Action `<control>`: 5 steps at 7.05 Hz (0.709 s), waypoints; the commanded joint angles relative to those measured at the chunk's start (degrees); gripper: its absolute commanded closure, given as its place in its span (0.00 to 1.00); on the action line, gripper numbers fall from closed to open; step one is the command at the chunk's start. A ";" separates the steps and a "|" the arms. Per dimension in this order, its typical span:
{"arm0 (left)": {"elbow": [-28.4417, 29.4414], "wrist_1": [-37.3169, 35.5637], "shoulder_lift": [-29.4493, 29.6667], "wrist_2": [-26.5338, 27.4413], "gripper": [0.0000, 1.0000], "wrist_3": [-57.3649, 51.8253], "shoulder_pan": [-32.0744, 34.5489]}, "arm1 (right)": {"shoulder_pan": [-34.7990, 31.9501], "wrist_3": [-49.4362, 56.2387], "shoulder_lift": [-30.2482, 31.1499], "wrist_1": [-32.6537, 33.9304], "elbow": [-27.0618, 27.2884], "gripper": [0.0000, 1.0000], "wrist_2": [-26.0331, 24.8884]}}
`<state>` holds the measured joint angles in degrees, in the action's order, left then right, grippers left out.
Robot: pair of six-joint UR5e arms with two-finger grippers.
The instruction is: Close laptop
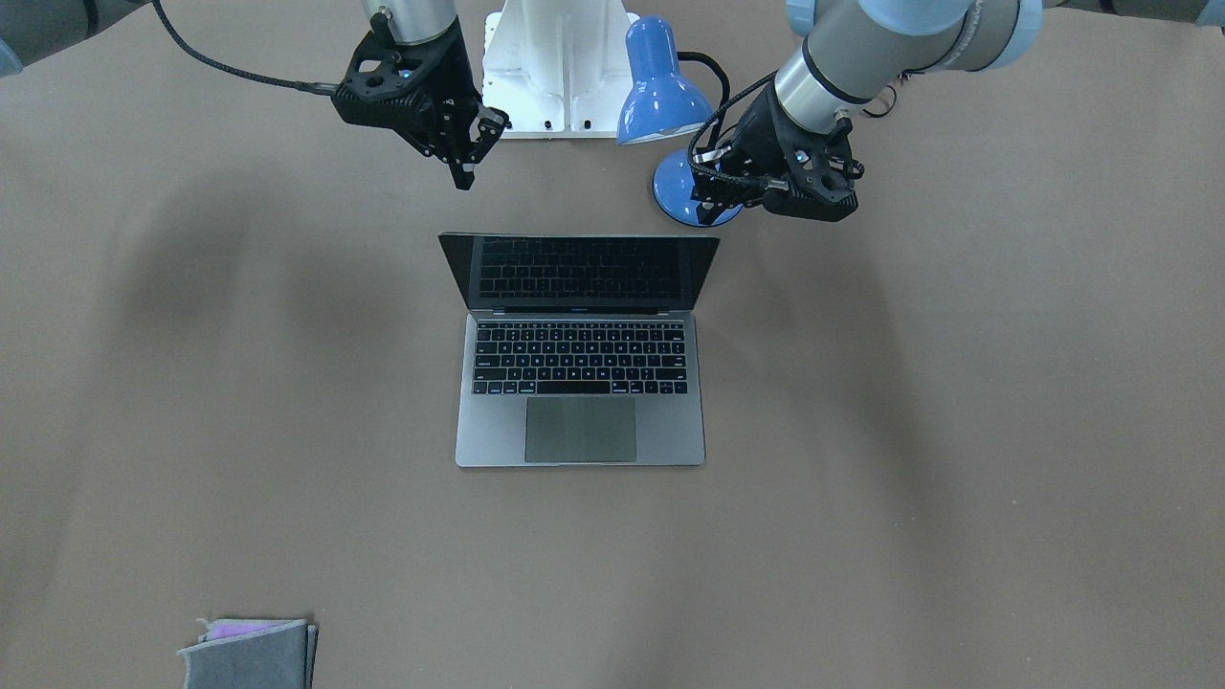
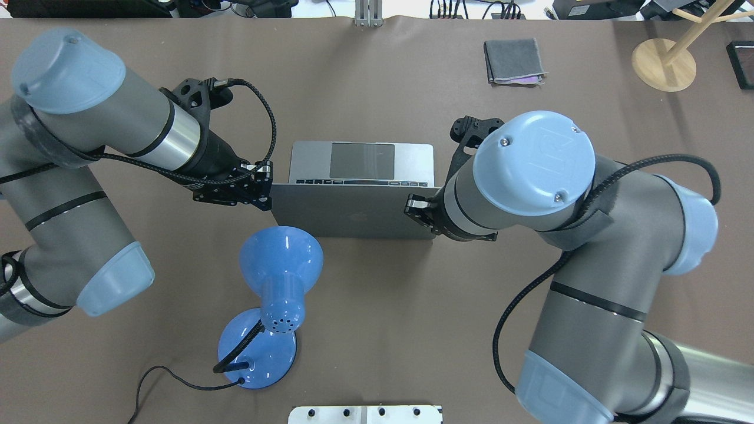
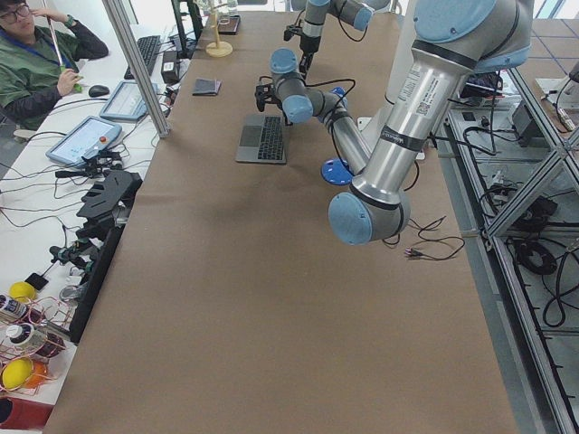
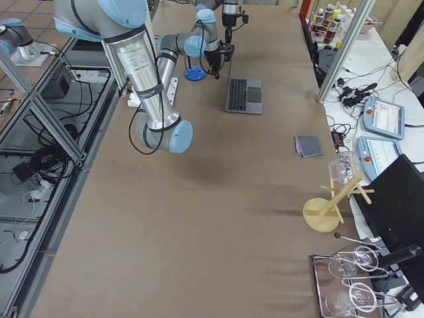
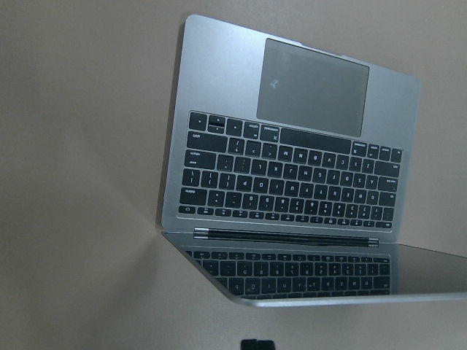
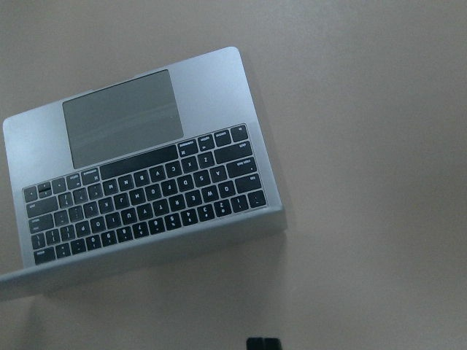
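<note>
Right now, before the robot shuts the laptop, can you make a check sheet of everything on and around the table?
Surface: brown table, no spills seen.
Job's things: laptop, open, screen dark, keyboard bare.
Clutter: blue desk lamp on the robot's side of the laptop; folded grey cloth near the table's far edge.
Grippers: left gripper and right gripper on either side of the lid, holding nothing; both shut, contact unclear.
Cables: lamp cord trailing on the table; braided cables along both arms.
Surroundings: wooden stand; person at a side desk.
</note>
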<state>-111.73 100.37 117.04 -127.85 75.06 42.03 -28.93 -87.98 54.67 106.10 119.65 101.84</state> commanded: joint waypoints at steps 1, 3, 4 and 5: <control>0.02 0.00 0.03 0.50 1.00 0.00 -0.10 | -1.65 0.00 -3.16 -1.15 -4.42 1.00 0.03; 0.28 0.09 0.20 0.41 1.00 -0.18 -0.10 | -3.23 0.18 -3.52 -4.75 -8.10 1.00 0.03; 0.54 0.00 0.29 0.41 1.00 -0.35 -0.10 | -3.76 0.61 -3.52 -5.28 -9.16 1.00 0.12; 0.81 0.09 0.38 0.50 1.00 -0.44 -0.10 | -4.03 0.88 -3.52 -5.29 -9.35 1.00 0.12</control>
<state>-111.21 100.41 117.32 -127.41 74.75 41.92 -32.47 -87.44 51.21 101.21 111.05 101.92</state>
